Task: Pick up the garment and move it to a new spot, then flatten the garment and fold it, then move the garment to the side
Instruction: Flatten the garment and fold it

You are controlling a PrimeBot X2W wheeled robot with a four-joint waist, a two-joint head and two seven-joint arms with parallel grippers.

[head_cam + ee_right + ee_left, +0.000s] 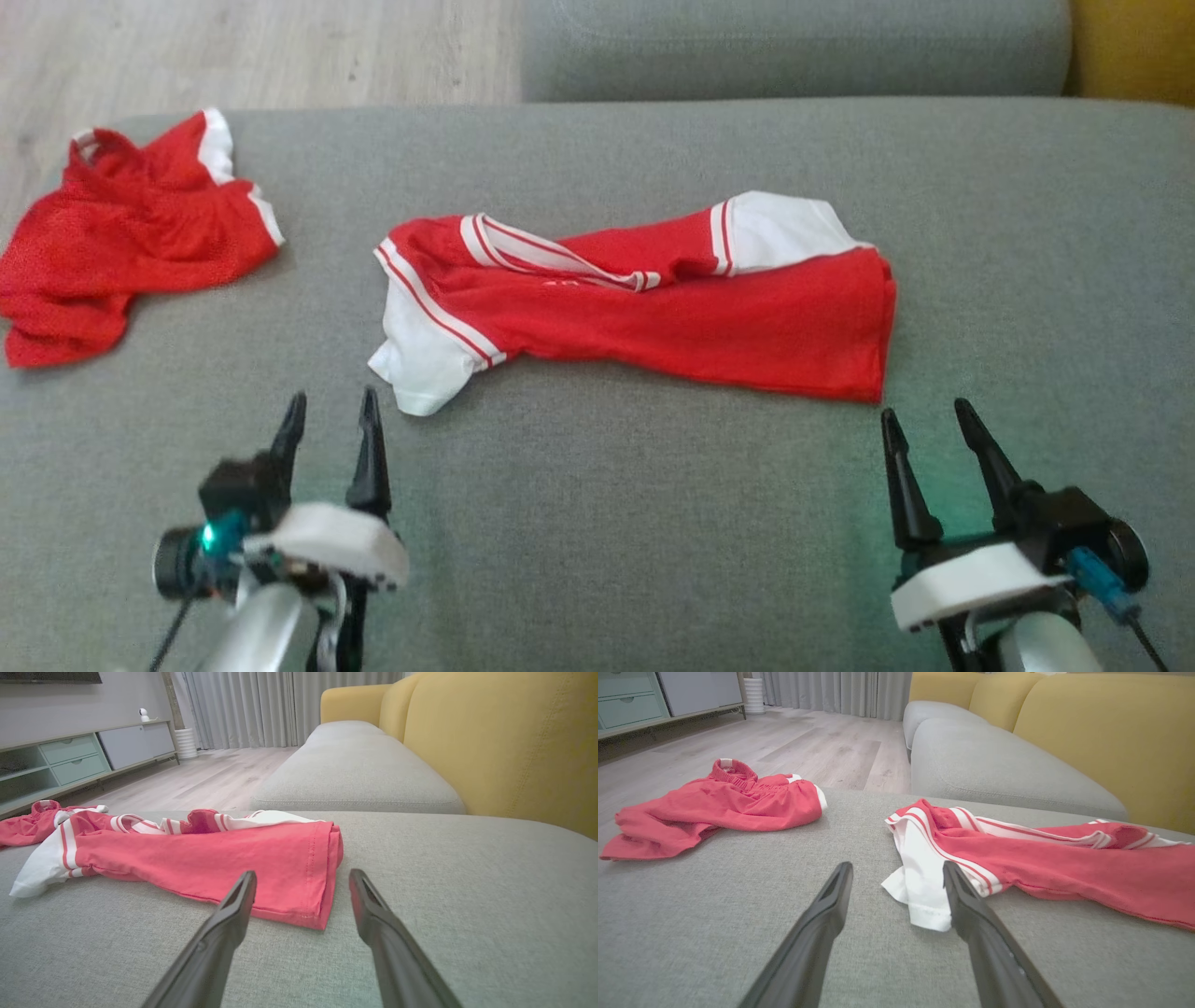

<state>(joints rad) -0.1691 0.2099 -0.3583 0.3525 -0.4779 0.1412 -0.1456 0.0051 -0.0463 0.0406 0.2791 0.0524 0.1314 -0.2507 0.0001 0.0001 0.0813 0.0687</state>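
Jersey [672, 317] (red, white sleeves) lies mid grey seat [597, 541], bunched lengthwise, not flat yet. Near sleeve [420, 364] sticks out toward left pincer [333, 401]; hem end [878, 327] sits just ahead of right pincer [924, 411]. Both pincers are spread full wide w/ nothing in either, tips just short of the cloth. I read that as setup for a 2-arm pick, one end each, so the cloth lifts w/o dragging. Task at step 1 imo, no lift yet. 2nd red garment [131, 243], prob shorts, is heaped at the seat's left edge, well apart from the jersey, so not in the way. Beyond: wood floor [210, 774], yellow sofa back [504, 742]. Cabinet [135, 742] by the wall: drawers [70, 749] shut, contents unseen; open shelf [18, 779] beside them too dim to tell what's in it.
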